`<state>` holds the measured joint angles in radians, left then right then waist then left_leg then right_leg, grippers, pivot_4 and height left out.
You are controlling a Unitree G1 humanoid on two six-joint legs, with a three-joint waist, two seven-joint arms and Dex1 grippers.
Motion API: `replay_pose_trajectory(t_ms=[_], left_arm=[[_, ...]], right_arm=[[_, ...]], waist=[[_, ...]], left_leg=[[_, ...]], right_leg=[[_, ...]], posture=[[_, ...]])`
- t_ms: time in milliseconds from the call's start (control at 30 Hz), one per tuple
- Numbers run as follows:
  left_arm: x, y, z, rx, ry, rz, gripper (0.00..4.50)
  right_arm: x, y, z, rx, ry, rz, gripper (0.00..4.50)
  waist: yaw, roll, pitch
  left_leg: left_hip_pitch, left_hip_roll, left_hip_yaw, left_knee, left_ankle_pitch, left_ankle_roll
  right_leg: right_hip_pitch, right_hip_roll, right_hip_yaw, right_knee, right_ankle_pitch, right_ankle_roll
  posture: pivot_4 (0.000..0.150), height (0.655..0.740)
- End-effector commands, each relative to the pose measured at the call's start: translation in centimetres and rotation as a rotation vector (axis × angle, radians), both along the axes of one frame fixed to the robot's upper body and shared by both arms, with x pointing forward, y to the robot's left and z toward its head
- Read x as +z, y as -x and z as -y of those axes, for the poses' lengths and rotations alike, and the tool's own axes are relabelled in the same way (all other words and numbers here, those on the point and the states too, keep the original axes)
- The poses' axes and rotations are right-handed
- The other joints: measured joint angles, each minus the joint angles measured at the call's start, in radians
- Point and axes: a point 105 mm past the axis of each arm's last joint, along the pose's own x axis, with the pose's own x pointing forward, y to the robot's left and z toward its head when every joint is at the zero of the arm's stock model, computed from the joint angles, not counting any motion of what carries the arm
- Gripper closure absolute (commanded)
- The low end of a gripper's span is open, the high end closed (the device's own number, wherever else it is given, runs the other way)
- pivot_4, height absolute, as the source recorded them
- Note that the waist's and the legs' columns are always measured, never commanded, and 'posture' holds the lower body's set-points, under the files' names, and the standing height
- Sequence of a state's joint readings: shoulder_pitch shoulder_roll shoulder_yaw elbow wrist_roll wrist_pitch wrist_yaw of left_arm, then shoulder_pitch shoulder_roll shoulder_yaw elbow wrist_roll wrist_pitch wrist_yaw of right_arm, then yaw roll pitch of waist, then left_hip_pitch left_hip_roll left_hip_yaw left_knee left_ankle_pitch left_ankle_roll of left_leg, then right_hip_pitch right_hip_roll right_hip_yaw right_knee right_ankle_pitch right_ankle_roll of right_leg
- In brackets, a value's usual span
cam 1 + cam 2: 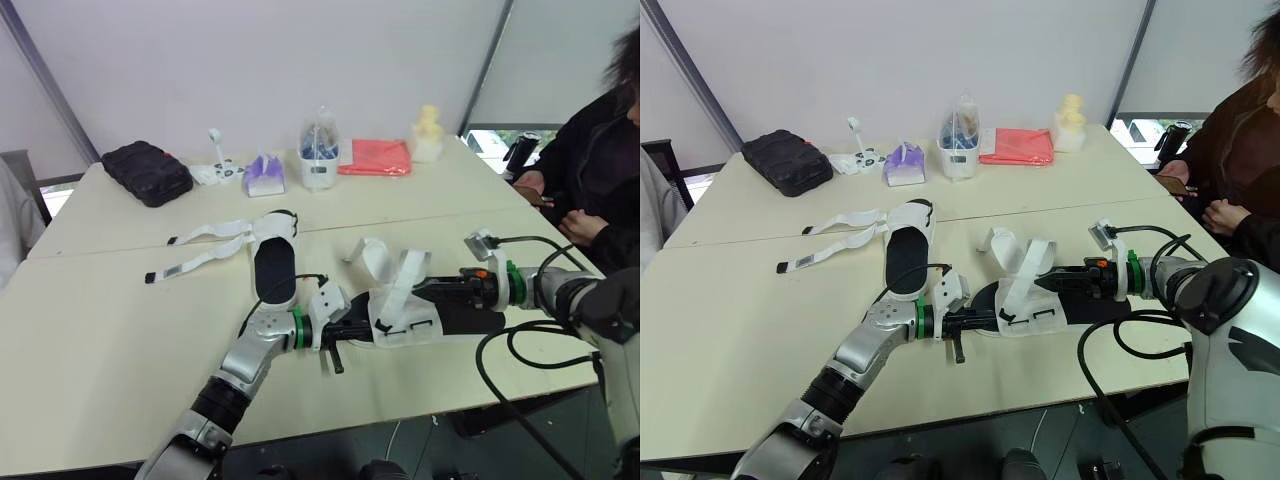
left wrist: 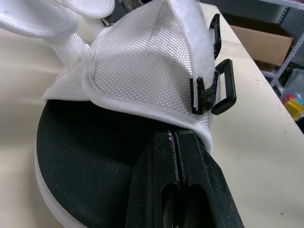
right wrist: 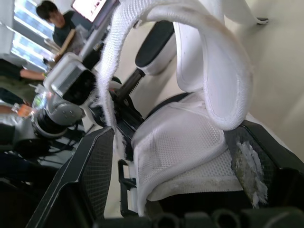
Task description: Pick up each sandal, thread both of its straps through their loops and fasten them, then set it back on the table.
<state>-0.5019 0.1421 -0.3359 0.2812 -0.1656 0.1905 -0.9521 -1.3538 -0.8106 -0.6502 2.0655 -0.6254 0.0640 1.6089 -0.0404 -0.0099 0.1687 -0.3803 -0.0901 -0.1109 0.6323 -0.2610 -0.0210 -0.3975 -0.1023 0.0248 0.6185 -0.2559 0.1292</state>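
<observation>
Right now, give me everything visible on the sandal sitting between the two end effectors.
The sandal lies sole-down on the table: a white woven mesh upper over a black footbed with a white sole edge. Both white straps stand up unfastened, and of the black plastic loops at the upper's side, the one nearer the left end effector has a strap's end in it and the other is empty. The left end effector, shut, rests on the footbed against the mesh rim. The right end effector is open, astride the upper.

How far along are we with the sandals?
Nothing fastened yet. The near sandal sits between the left gripper and right gripper, one strap's end through its loop, the other strap loose. The far sandal lies with its straps spread open; both are left to do.
</observation>
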Motion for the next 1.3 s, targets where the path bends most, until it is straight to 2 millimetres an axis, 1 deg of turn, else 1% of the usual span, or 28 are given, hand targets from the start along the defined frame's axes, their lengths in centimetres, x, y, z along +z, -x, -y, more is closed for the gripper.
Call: replay_pose_trajectory(t_ms=[33,133,333,400,467,533,600,633,767,800,867,933,1000,1067,1100,1133,1200,1233,1267,1300], left_arm=[[-0.2,0.3,0.0,0.003,0.005,-0.014,4.50],[-0.3,0.4,0.2,0.000,0.009,-0.016,4.50],[-0.2,0.8,0.9,-0.015,0.025,-0.021,4.50],[-0.1,1.1,1.2,-0.017,0.035,-0.024,4.50],[-0.2,1.4,1.5,-0.016,0.048,-0.033,4.50],[-0.3,1.8,1.8,-0.012,0.061,-0.046,4.50],[-0.4,2.2,2.2,-0.007,0.076,-0.059,4.50],[-0.3,2.4,2.4,-0.005,0.084,-0.065,4.50],[-0.5,3.3,3.4,0.001,0.110,-0.091,4.50],[-0.6,3.5,3.6,0.002,0.114,-0.096,4.50],[-0.6,4.0,4.0,0.002,0.124,-0.108,4.50],[-0.6,4.4,4.4,-0.001,0.135,-0.122,4.50],[-0.7,4.9,4.6,-0.009,0.140,-0.135,4.50],[-0.9,5.2,4.7,-0.012,0.141,-0.143,4.50],[-0.9,5.2,4.7,-0.012,0.142,-0.144,4.50],[-0.9,5.2,4.7,-0.012,0.142,-0.145,4.50],[-0.9,5.2,4.7,-0.010,0.141,-0.143,4.50],[-0.9,5.1,4.6,-0.008,0.141,-0.143,4.50],[-0.9,4.9,4.5,-0.003,0.140,-0.140,4.50],[-0.9,4.7,4.3,0.004,0.137,-0.136,4.50]], right_arm=[[0.8,0.2,0.8,-0.019,-0.015,0.020,0.65],[0.8,0.4,2.2,-0.056,0.016,0.081,0.65],[1.2,0.4,6.1,-0.183,0.160,0.304,0.65],[1.6,-0.4,6.5,-0.239,0.214,0.441,0.65],[2.3,-1.7,6.4,-0.321,0.239,0.569,0.65],[3.9,-3.6,6.3,-0.483,0.226,0.722,0.65],[5.2,-5.3,6.6,-0.697,0.213,0.830,0.65],[5.7,-5.8,7.0,-0.790,0.205,0.864,0.65],[6.7,-7.5,8.3,-1.128,0.161,0.844,0.65],[7.3,-7.8,8.7,-1.201,0.144,0.838,0.65],[8.5,-8.1,10.1,-1.339,0.147,0.820,0.65],[10.2,-8.2,11.5,-1.441,0.170,0.848,0.65],[12.5,-8.1,12.3,-1.487,0.218,0.994,0.65],[14.7,-7.9,12.6,-1.526,0.254,1.140,0.65],[15.3,-7.8,12.6,-1.542,0.253,1.178,0.65],[15.6,-7.9,12.6,-1.554,0.244,1.192,0.65],[15.4,-8.3,11.7,-1.501,0.182,1.176,0.65],[15.1,-8.4,11.3,-1.480,0.155,1.147,0.65],[14.4,-8.3,10.6,-1.420,0.112,1.077,0.65],[14.0,-7.8,9.7,-1.352,0.091,1.042,0.65]], waist=[[0.001,0.000,0.000],[0.003,0.000,0.000],[0.000,0.000,0.000],[-0.002,0.000,0.000],[-0.003,0.000,0.000],[-0.005,-0.001,0.000],[-0.004,-0.001,0.000],[-0.003,-0.001,0.001],[0.009,-0.002,0.001],[0.011,-0.002,0.001],[0.019,-0.002,0.001],[0.023,-0.001,0.001],[0.027,-0.001,0.001],[0.027,-0.001,0.000],[0.027,0.000,0.000],[0.025,0.000,0.000],[0.024,0.001,-0.001],[0.024,0.000,-0.001],[0.025,0.001,-0.002],[0.029,0.002,-0.002]], left_leg=[[0.000,0.000,0.000,0.000,0.000,0.000],[0.000,0.000,0.000,0.000,0.000,0.000],[0.000,0.000,0.001,0.000,0.000,0.000],[0.000,0.000,0.001,0.000,0.000,0.000],[0.001,0.000,0.001,0.000,0.000,0.000],[0.002,0.000,0.002,-0.001,0.000,0.000],[0.004,0.000,0.002,-0.001,0.000,0.000],[0.004,0.001,0.002,-0.001,0.000,0.000],[0.003,0.000,0.002,0.000,0.000,0.000],[0.003,0.000,0.002,0.000,0.000,0.000],[0.003,0.000,0.002,0.000,0.000,0.001],[0.003,0.000,0.002,0.000,0.000,0.001],[0.003,0.000,0.002,-0.001,0.000,0.001],[0.003,0.000,0.002,-0.001,0.000,0.001],[0.003,0.000,0.002,0.000,0.000,0.001],[0.002,0.000,0.002,0.000,0.000,0.001],[0.003,0.000,0.002,0.000,0.000,0.001],[0.003,0.001,0.002,0.000,0.000,0.001],[0.003,0.001,0.001,0.001,0.000,0.001],[0.003,0.002,0.001,0.001,0.000,0.001]], right_leg=[[0.000,0.000,0.000,0.000,0.000,0.000],[0.000,0.000,0.000,0.000,0.000,0.000],[0.000,0.000,0.000,-0.001,0.000,0.000],[0.000,0.000,0.000,-0.001,0.000,0.000],[0.001,0.000,0.000,-0.001,0.000,0.000],[0.001,0.000,0.001,-0.001,0.000,0.000],[0.002,0.000,0.002,-0.001,0.000,0.000],[0.003,0.000,0.001,-0.001,0.000,0.000],[0.004,0.000,0.002,-0.001,0.000,0.000],[0.003,0.000,0.002,-0.002,0.000,0.000],[0.003,0.000,0.002,-0.002,0.000,0.000],[0.003,0.000,0.002,-0.002,0.000,0.000],[0.003,0.000,0.002,-0.002,0.000,0.000],[0.003,0.000,0.002,-0.002,0.000,0.000],[0.003,0.000,0.002,-0.002,0.000,0.000],[0.002,0.000,0.003,-0.001,0.000,0.000],[0.002,0.000,0.003,0.000,0.000,0.000],[0.002,0.000,0.003,0.000,0.000,0.000],[0.002,0.001,0.002,0.000,0.000,0.000],[0.002,0.001,0.002,0.001,0.000,0.000]], posture=[[0.150,0.7400],[0.150,0.7400],[0.150,0.7400],[0.150,0.7400],[0.150,0.7400],[0.150,0.7400],[0.150,0.7400],[0.150,0.7400],[0.150,0.7400],[0.150,0.7400],[0.150,0.7400],[0.150,0.7400],[0.150,0.7400],[0.150,0.7400],[0.150,0.7400],[0.150,0.7400],[0.150,0.7400],[0.150,0.7400],[0.150,0.7400],[0.150,0.7400]])
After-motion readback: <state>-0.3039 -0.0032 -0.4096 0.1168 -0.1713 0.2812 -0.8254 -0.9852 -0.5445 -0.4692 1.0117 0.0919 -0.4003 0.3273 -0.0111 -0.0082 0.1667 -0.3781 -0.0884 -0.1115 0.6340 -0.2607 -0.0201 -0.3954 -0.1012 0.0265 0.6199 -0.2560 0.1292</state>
